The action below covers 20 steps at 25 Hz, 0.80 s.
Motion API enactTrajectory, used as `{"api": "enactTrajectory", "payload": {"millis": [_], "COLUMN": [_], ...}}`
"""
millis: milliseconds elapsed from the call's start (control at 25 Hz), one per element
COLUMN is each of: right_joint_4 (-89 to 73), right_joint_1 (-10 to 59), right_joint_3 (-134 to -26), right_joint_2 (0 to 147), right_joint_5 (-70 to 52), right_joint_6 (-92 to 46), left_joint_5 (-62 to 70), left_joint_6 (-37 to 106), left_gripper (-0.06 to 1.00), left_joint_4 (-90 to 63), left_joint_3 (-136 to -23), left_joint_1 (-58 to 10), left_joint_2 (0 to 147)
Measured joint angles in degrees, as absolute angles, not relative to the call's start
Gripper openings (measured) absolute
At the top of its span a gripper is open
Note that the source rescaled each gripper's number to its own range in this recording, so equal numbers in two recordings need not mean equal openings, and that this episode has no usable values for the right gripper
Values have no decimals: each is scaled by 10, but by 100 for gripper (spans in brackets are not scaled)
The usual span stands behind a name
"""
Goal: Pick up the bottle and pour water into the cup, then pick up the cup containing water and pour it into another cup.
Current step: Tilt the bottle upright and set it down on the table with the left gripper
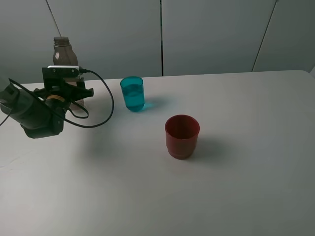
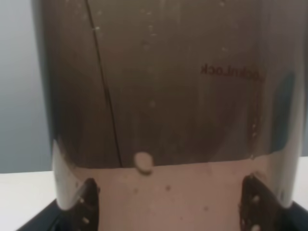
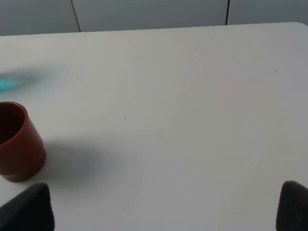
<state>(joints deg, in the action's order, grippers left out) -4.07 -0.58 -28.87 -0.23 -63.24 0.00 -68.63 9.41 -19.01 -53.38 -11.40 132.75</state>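
The bottle stands upright at the back left of the table. It fills the left wrist view, with the table showing through its lower part. My left gripper is shut on the bottle low down, with a finger on each side. The cup, teal, stands to the right of the bottle and holds some water. The dark red cup stands nearer the middle and also shows in the right wrist view. My right gripper is open, empty, apart from both cups, and out of the exterior view.
The white table runs back to a grey wall. A black cable loops from my left wrist toward the teal cup. A teal blur in the right wrist view is the cup's tinted shadow.
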Motion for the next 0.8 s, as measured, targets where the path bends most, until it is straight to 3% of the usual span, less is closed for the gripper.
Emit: {"api": "enactTrajectory", "payload": {"millis": [800], "right_joint_4": [-41], "right_joint_1": [-6], "right_joint_3": [-289], "right_joint_2": [-2], "right_joint_5": [-632], "right_joint_6": [-4], "left_joint_5": [-711], "left_joint_6": [79], "left_gripper": [0], "left_joint_4": [-206], "left_joint_3": [-536], "left_joint_1": [-114], "left_joint_2": [1346]}}
